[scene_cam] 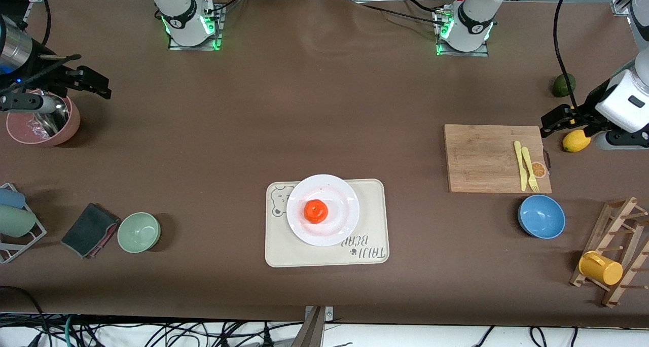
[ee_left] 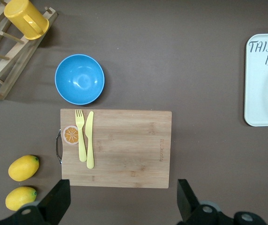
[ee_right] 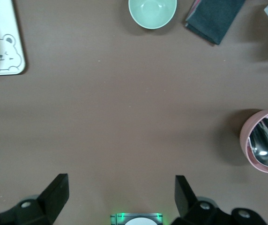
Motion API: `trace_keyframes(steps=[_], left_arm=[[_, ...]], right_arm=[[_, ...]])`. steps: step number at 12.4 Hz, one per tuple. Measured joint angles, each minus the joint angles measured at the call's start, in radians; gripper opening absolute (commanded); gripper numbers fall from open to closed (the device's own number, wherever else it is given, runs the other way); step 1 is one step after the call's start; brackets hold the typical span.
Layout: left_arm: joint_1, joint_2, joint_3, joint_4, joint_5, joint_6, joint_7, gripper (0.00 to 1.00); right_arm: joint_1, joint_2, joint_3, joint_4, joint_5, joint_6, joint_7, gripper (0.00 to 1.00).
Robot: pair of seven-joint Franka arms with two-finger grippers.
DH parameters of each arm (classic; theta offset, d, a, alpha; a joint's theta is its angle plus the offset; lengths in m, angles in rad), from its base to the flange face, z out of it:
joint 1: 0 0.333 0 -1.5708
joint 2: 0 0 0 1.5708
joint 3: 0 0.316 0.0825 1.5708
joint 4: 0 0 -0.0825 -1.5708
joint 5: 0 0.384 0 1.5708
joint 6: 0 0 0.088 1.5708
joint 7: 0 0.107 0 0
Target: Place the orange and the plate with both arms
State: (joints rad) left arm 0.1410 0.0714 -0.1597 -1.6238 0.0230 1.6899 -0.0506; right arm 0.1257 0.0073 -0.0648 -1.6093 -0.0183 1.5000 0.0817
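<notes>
Front view: tray (scene_cam: 375,195), cream, near the table's middle, taken here as landmark. Plate (scene_cam: 342,225), white, rests on the tray toward its bear-print end. Orange (scene_cam: 316,211) sits in the plate's centre. Cutting board (scene_cam: 481,157) lies toward the left arm's end from the tray, bearing a yellow knife and fork (scene_cam: 527,167); blue bowl (scene_cam: 541,216) just nearer the camera than the board. Green bowl (scene_cam: 139,232) and dark cloth (scene_cam: 89,230) lie toward the right arm's end from the tray. Left gripper (scene_cam: 550,124) hangs at its own end of the table, well apart from the tray, beside a lemon (scene_cam: 576,140). Right gripper (scene_cam: 104,87) hangs over a pink bowl (scene_cam: 61,131), well apart from the tray.

Left wrist view: fingers (ee_left: 59,199) spread wide, nothing between them, above the board.

Right wrist view: fingers (ee_right: 56,190) spread wide, empty, above bare table.
</notes>
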Motion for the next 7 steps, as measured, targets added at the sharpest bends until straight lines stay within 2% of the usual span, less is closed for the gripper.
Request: trace_keyframes(steps=[7], left_arm=[[0.0, 0.0, 0.0, 0.0, 0.0, 0.0, 0.0, 1.0]], right_arm=[[0.0, 0.003, -0.01, 0.033, -0.016, 0.036, 0.065, 1.0]])
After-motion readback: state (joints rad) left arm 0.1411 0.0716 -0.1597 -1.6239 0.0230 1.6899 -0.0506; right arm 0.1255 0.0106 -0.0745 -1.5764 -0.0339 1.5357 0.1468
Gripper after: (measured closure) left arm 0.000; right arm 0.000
